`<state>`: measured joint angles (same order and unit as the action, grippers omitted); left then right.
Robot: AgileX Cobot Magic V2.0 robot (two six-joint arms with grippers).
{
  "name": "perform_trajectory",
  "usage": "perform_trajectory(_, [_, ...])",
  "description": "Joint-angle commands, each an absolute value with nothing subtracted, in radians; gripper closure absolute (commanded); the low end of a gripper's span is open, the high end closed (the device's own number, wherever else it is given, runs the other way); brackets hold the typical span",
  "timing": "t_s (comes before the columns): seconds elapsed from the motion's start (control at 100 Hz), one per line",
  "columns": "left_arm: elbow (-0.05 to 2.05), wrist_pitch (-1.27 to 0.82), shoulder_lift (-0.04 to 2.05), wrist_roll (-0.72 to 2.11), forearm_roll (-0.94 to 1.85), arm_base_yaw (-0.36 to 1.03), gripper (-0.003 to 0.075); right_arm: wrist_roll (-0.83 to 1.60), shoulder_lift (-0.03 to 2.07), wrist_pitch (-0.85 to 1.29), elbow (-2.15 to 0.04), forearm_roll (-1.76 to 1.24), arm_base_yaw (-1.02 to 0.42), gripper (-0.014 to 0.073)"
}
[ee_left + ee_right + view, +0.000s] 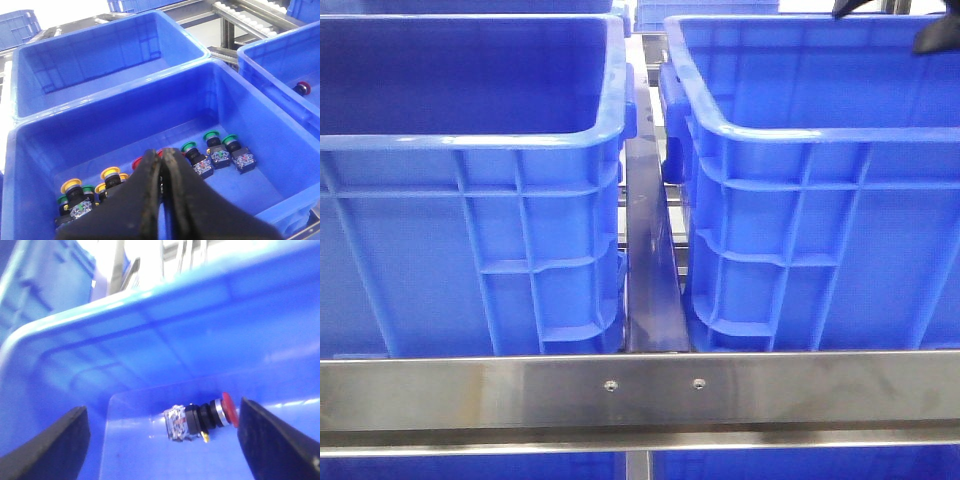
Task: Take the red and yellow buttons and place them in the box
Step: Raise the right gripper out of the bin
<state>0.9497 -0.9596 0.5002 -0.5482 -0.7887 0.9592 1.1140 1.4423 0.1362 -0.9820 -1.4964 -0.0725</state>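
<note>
Between the spread black fingers of the right gripper (162, 440), on the floor of the blue plastic crate (150, 335): one red-capped push-button with a black barrel and clear contact block (200, 421), lying on its side, long axis running across the gap from finger to finger, red cap close beside one finger, clear block well short of the other. Beyond that button, only the crate's blue wall; nothing in the way. Over the neighbouring blue bin of mixed buttons (45, 145), left gripper (162, 160) pressed together, holding nothing visible, above yellow-capped buttons (110, 175), a second red cap (137, 163) and green-capped buttons (212, 136). Right arm judged nearer for the lone button.
</note>
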Motion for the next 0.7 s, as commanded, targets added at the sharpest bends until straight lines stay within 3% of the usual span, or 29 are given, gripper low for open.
perform_trajectory(0.0, [0.969, -0.898, 0.509, -0.548, -0.831, 0.967, 0.0739, 1.197, 1.325, 0.069, -0.962, -1.508, -0.112, -0.0030])
perform_trajectory(0.24, [0.969, -0.898, 0.509, -0.548, -0.831, 0.967, 0.0739, 1.291, 1.107, -0.063, -0.820, -1.508, -0.176, -0.0030])
perform_trajectory(0.69, [0.969, -0.898, 0.509, -0.548, -0.827, 0.967, 0.0739, 1.330, 0.685, -0.065, -0.551, -1.508, -0.176, -0.0030])
